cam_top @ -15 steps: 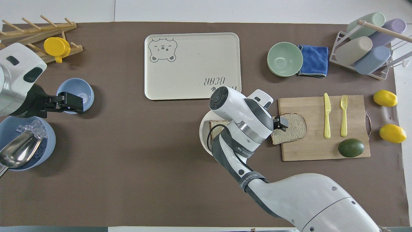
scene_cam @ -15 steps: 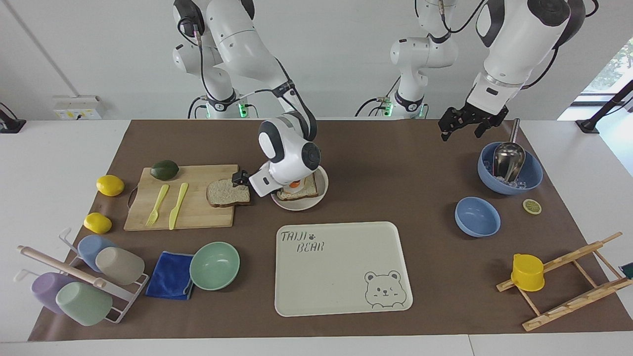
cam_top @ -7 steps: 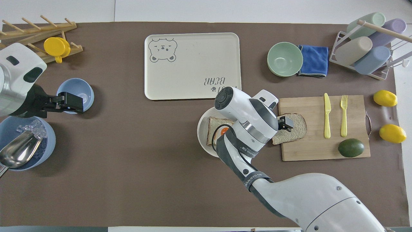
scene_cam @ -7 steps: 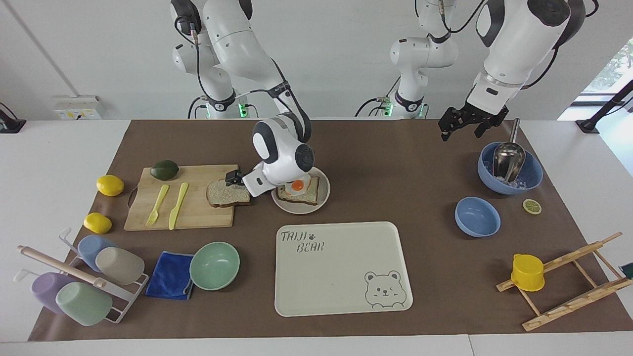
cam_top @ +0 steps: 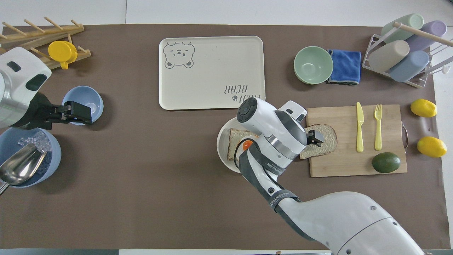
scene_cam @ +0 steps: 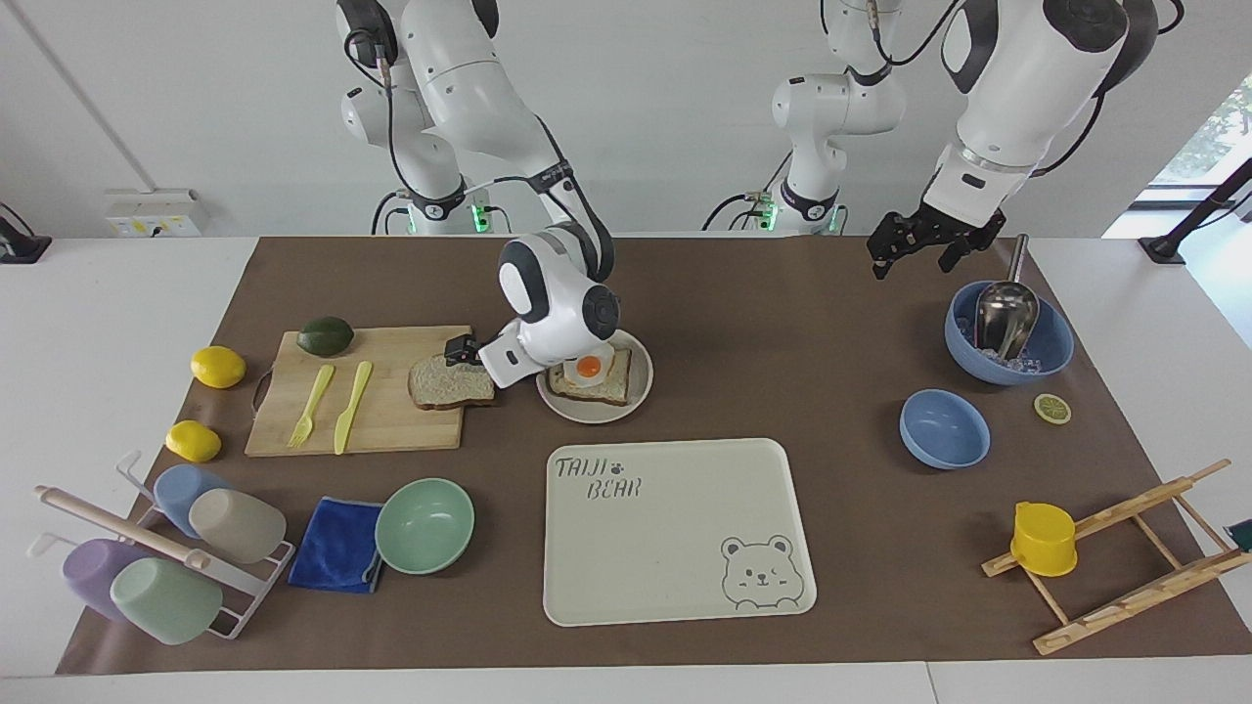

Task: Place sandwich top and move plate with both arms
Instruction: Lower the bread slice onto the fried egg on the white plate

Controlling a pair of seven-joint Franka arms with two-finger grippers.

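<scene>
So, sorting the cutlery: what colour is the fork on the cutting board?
Pale yellow-green fork, clearest in the overhead view.

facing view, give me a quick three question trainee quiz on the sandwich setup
1. True or false: the plain brown-crusted bread slice lies on the rectangular wooden cutting board.
2. What tops the bread on the small round beige plate? A) fried egg B) lemon slice C) avocado
3. Fill in: the right gripper is at the plain slice's edge; the left gripper waits in the air by the large ___ bowl with the metal scoop.

Key: 1 true; 2 A; 3 blue
</scene>
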